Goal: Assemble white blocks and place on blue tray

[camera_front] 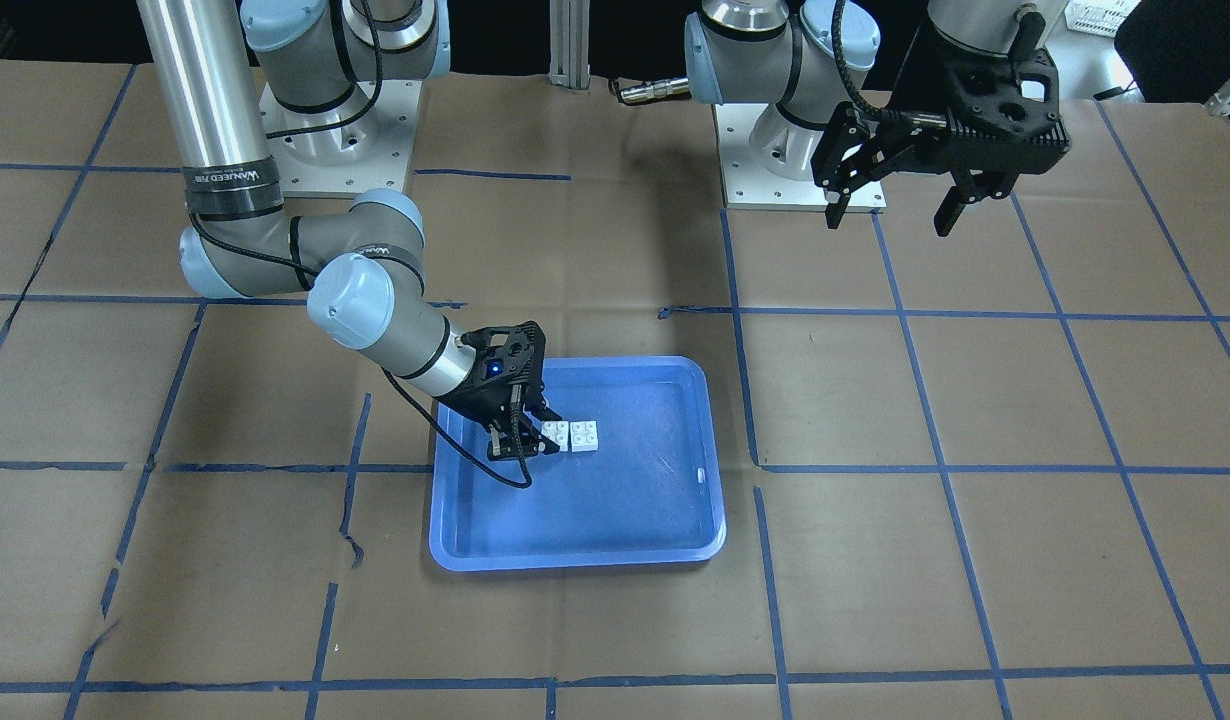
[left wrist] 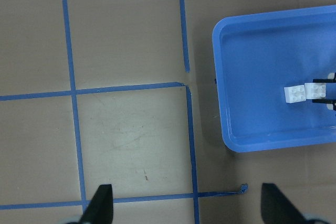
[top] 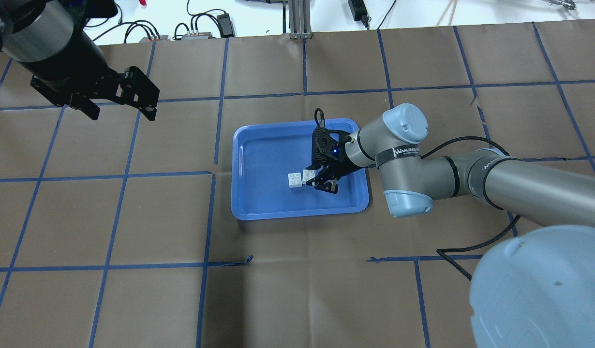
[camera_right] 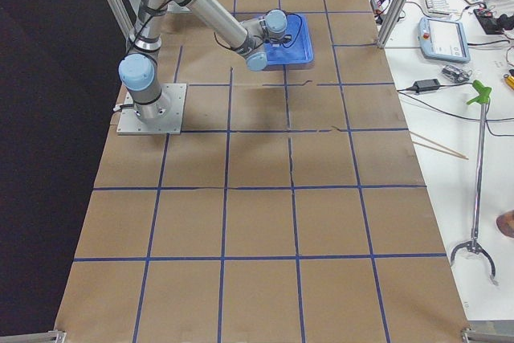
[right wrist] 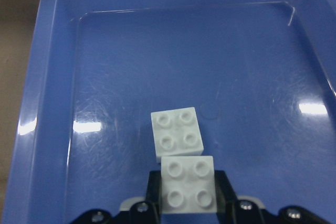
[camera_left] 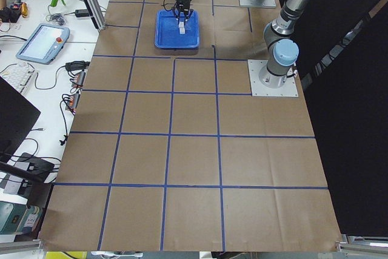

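Nearest our right wrist camera is the held white block (right wrist: 187,179), studs up, pinched by its two side faces between the black fingers (right wrist: 153,184) of our right gripper (right wrist: 187,192), which is clamped on it (gripping the sides leaves the studded top and the underside free, which a press-fit needs). Whether this block rests on the tray floor or is raised a little off it, we cannot tell. Just beyond it, touching or nearly touching its far edge, lies the second white block (right wrist: 176,132), also studs up and slightly turned relative to the held one. With its studs facing upward it is ready to receive a brick from above. Both blocks are inside the blue tray (right wrist: 31,129), near the middle of its glossy floor and well away from the raised rim, so we judge placement is already taken care of and letting go is what remains. The next move would be to open the right gripper and leave the held block beside its neighbour. Around the tray spreads the brown paper table (top: 157,217) with its blue tape grid. Farthest off, our left gripper (top: 121,112) hangs above the table, well apart from the tray, jaws spread and empty.
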You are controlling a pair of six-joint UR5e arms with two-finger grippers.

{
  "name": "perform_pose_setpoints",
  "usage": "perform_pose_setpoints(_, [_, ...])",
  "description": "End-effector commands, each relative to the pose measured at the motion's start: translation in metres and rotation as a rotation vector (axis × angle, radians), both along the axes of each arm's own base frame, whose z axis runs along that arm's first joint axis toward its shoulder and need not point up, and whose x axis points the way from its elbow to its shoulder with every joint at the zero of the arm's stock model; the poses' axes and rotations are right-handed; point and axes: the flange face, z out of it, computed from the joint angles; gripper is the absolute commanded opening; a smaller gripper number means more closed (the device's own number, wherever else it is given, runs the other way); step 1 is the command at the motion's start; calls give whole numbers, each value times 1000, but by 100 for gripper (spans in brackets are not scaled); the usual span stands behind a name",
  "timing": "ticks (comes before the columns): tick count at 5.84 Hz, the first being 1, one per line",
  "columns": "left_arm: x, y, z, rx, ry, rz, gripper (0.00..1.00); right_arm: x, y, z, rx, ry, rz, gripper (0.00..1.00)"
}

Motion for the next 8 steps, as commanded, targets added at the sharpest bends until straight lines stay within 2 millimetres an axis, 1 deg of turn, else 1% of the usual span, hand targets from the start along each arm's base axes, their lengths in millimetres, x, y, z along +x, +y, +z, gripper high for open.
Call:
perform_pose_setpoints(1, [0, 0, -2, 5, -5, -1, 99, 2, 1, -2, 14, -3, -15, 33])
perform_pose_setpoints(2, [4, 0, -1, -1, -2, 13, 99, 3, 1, -1, 11, -4, -14, 33])
perform_pose_setpoints(8, [8, -1, 3, -8, -9, 7, 99, 3, 2, -3, 29, -2, -35, 32])
